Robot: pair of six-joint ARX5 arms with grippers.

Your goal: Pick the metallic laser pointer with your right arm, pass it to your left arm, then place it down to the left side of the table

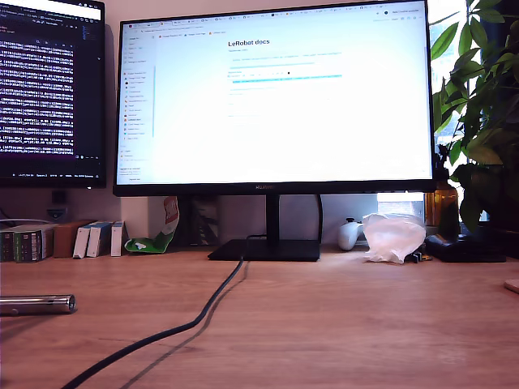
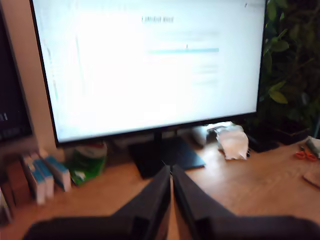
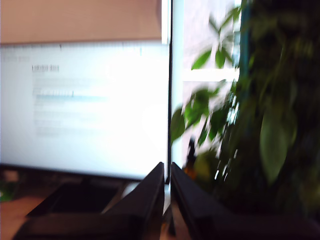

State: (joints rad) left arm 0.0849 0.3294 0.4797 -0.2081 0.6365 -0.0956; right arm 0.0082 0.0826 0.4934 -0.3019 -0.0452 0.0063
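The pointer (image 1: 36, 305) lies flat on the table (image 1: 340, 324) at the exterior view's left edge, its length running across that view, one end cut off by the frame and the ringed end facing the exterior view's right. Nothing touches it. A black cable (image 1: 174, 328) runs from the monitor stand toward the exterior view's lower left, passing well to the right of the pointer in that view.

No arm shows in the exterior view. In the first wrist view my first gripper (image 2: 171, 172) has its two black fingers (image 2: 152, 200) pressed together at the tips, closed with nothing between them; it is raised above the table and aims at the base of the big monitor (image 1: 276, 93). In the second wrist view my second gripper (image 3: 166, 170) is likewise closed on nothing, tips nearly meeting, and aims at the monitor's edge and the plant (image 1: 478, 105) beside it. That picture is blurred.

Behind the pointer, by the wall at the exterior view's left, stand small boxes (image 1: 97, 239) and a green packet (image 1: 154, 235). A second screen (image 1: 50, 89) with dark text fills the exterior view's upper left. Toward the exterior view's right lie a crumpled white plastic bag (image 1: 393, 237) and a white game controller (image 1: 350, 233).
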